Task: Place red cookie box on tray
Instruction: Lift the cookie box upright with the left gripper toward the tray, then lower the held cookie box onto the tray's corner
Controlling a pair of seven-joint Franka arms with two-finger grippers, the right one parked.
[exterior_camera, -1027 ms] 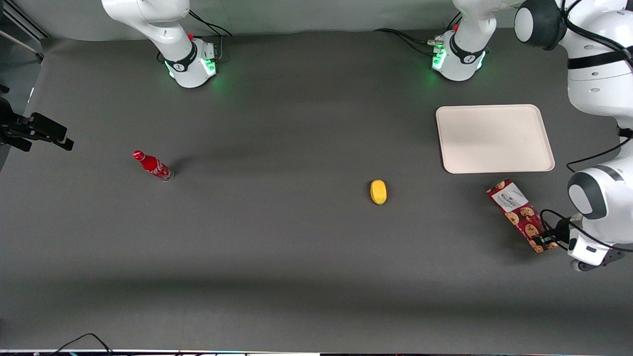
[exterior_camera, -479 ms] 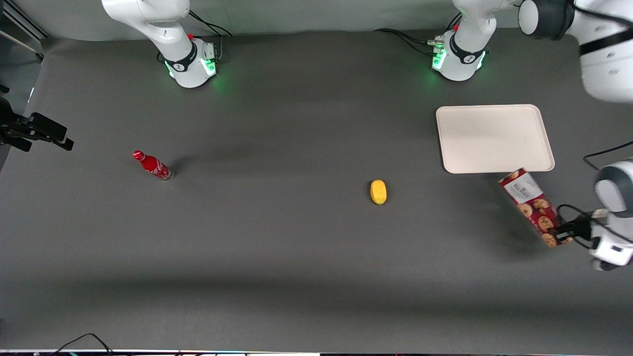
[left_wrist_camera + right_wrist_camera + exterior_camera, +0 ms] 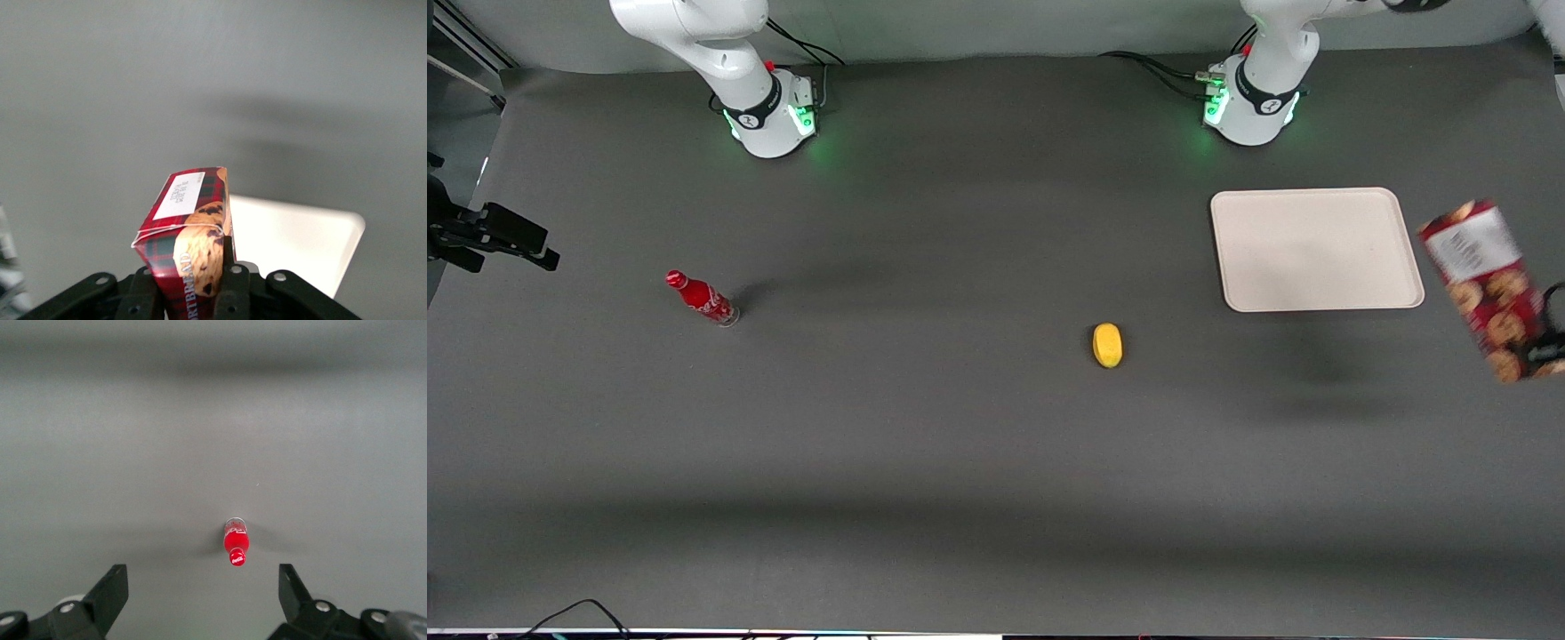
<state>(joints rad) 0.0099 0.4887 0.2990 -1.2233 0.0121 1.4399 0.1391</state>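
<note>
Dark-red card printed with brown cookies is filling the grasp of the gripper, whose two black fingers are pressing against the long sides of the red cookie box near one end, so the jaws are clamped on the box. In the front view the box is hanging in the air above the table, tilted, with its white label end pointing away from the front camera and its gripped end nearer to it. It is sitting just beside the tray, at the working arm's end of the table, without touching it. A soft shadow is lying on the dark grey cloth nearer the camera than the tray.

From the wrist camera the box is sticking out away from the fingers, its white label facing up, and a rounded corner of the cream tray is showing underneath and beside it. The tray is lying flat on the cloth with nothing on it.

A small yellow object is resting on the cloth, nearer the front camera than the tray and apart from it. A small red bottle is standing well away, toward the parked arm's end of the table.
</note>
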